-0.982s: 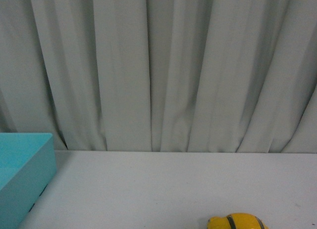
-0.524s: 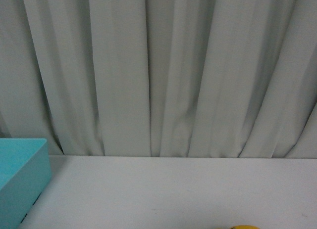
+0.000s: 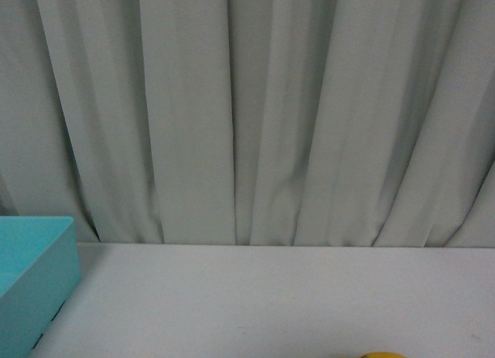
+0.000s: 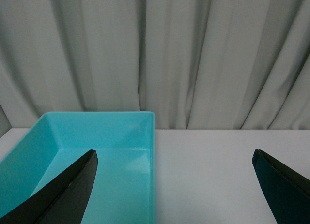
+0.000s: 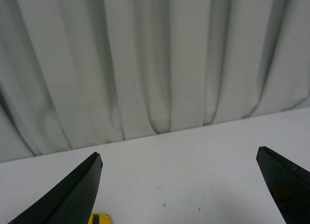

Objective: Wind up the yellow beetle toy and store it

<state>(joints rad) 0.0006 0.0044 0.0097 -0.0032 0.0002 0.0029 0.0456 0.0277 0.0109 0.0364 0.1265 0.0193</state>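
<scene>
Grey curtain (image 3: pixel 247 110) is hung behind the white bench (image 3: pixel 271 296). At the front view's lower left a turquoise bin (image 3: pixel 39 288) is set, presumably for storage. Both the left tool (image 4: pixel 173 158) and right tool (image 5: pixel 178 154) are spread wide, empty, seemingly readied. The yellow beetle toy (image 3: pixel 383 356) is glimpsed at the bottom edge, right of centre.

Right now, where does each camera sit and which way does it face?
Front: on the body, facing the curtain across the table; bin at left, toy sliver at the bottom edge; no arms.
Left wrist: on the left arm, looking over the bin toward the curtain; open left gripper shows.
Right wrist: on the right arm, facing the curtain; open right gripper shows.
Shared: front and right wrist both catch the toy.
</scene>
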